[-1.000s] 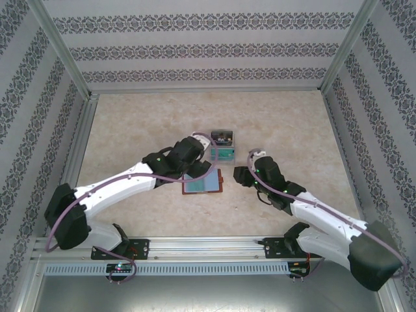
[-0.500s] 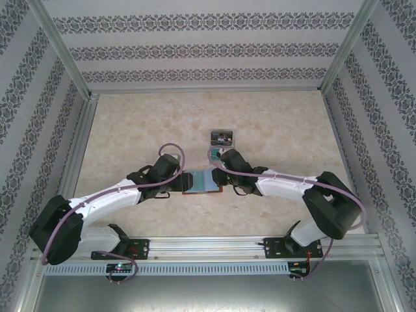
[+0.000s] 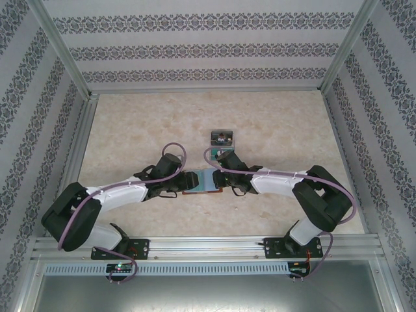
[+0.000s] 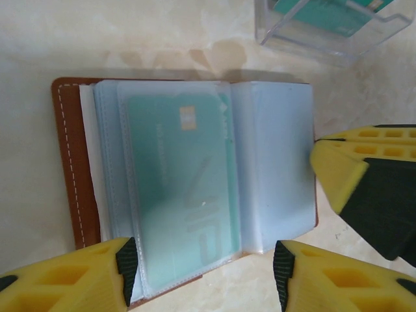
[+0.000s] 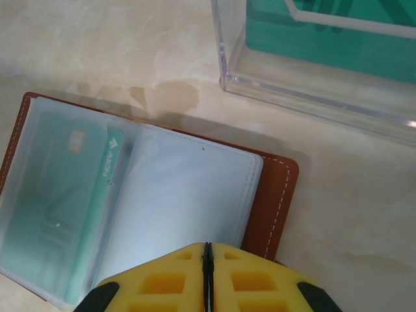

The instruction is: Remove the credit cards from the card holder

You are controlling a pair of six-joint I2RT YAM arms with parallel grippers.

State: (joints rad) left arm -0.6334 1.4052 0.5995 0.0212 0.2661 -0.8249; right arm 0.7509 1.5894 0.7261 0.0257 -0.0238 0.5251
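Note:
The card holder (image 3: 203,181) lies open on the table between both grippers, reddish-brown leather (image 4: 66,162) under clear blue-grey sleeves. A teal credit card (image 4: 179,188) sits inside a sleeve on its left half (image 5: 55,208). My left gripper (image 4: 203,276) is open, one yellow finger (image 4: 71,279) on each side of the holder's near edge, and in the top view (image 3: 187,181) it is at the holder's left. My right gripper (image 5: 207,252) is shut with nothing between its fingers, its tips over the holder's right sleeve page (image 5: 188,195). In the top view it (image 3: 220,182) meets the holder from the right.
A clear plastic box (image 5: 312,71) holding teal cards stands just beyond the holder, toward the back (image 3: 222,138). Its corner (image 4: 331,29) appears in the left wrist view. Patterned walls enclose the table on three sides.
The right arm swung left from open table and brought its shut gripper onto the holder's right side. The left gripper drew back to the holder's left edge. Both grippers' fingers have drawn closer together in the last half second.

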